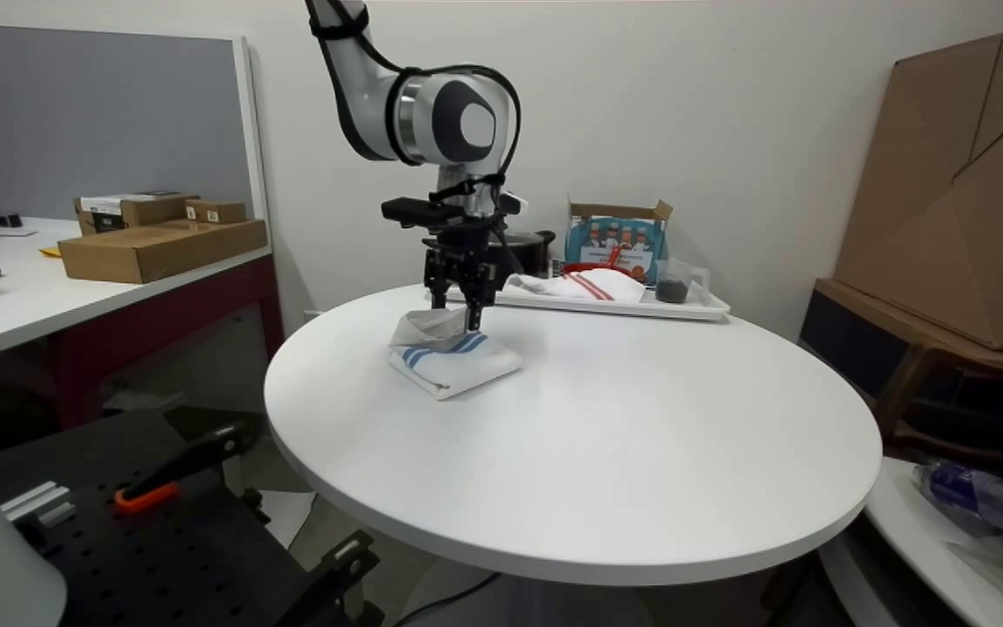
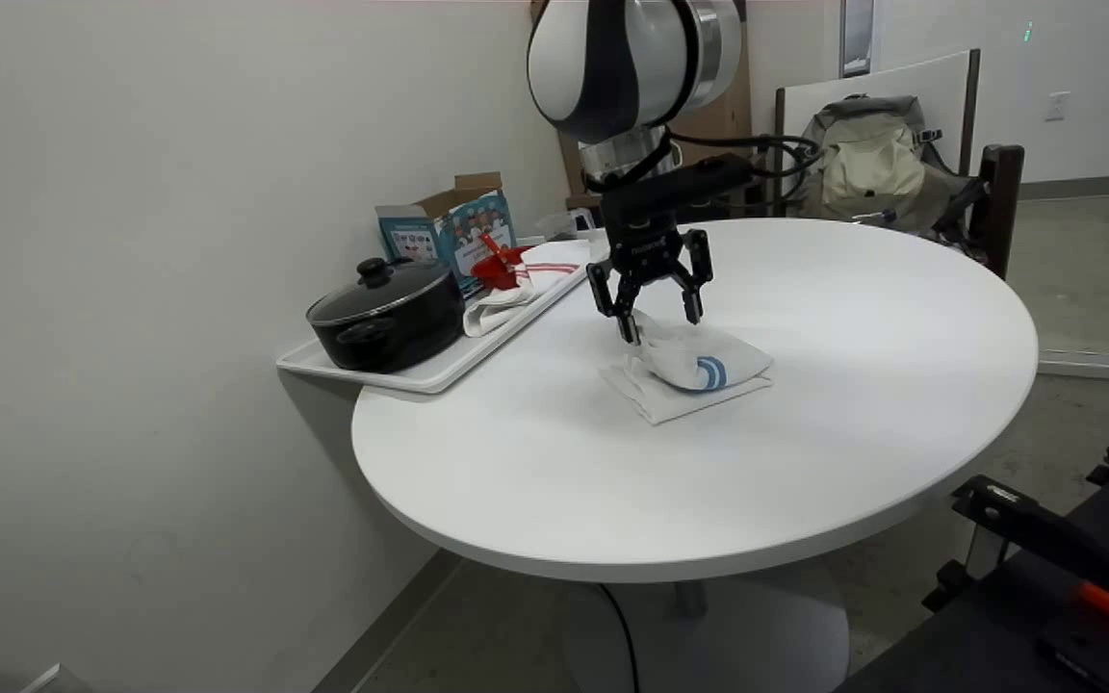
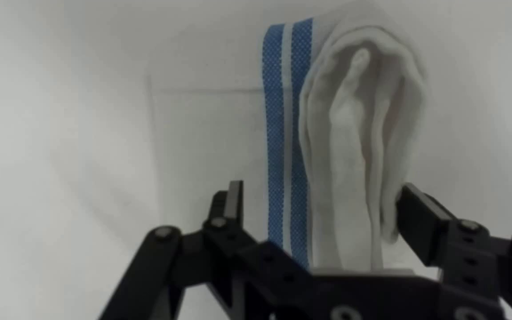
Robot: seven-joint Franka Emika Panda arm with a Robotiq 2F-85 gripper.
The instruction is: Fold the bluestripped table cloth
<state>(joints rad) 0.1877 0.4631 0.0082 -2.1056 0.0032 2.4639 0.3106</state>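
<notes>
- I have the hand (image 3: 322, 193) spread wide, low over the round white bench (image 1: 641, 453), its two fingers well apart and pointing down.
- The blue-striped cloth (image 1: 467, 366) lies on the bench, well inside the edge, partly under the hand.
- It is folded into a small stack: the lower layers sit flat on the bench, while an upper part bulges up off them.
- In my wrist view that bulge ends in an open loop of loose layers, and two blue stripes run side by side along it.
- The fingers straddle the bulge there: one over the flat fabric past the stripes, the other at its outer side. I can't tell whether that outer finger touches the fabric.
- The arm (image 1: 458, 113) reaches down from above in both exterior views.
- At the bench's edge by the wall (image 2: 179, 241) I see a white tray (image 2: 444, 366), partly jutting past that edge and apart from the blue-striped cloth.
- On the tray I make out a lidded black pot (image 2: 386, 318), a red-striped white towel (image 2: 554, 265), a blue printed cardboard box (image 2: 473, 236) with its flaps up and a clear container (image 1: 677, 270).
- A red thing (image 2: 497, 269) sits by the towel; I can't make out its shape.
- In an exterior view, a grey-and-beige backpack (image 2: 867, 168) stands beyond the bench's edge.
</notes>
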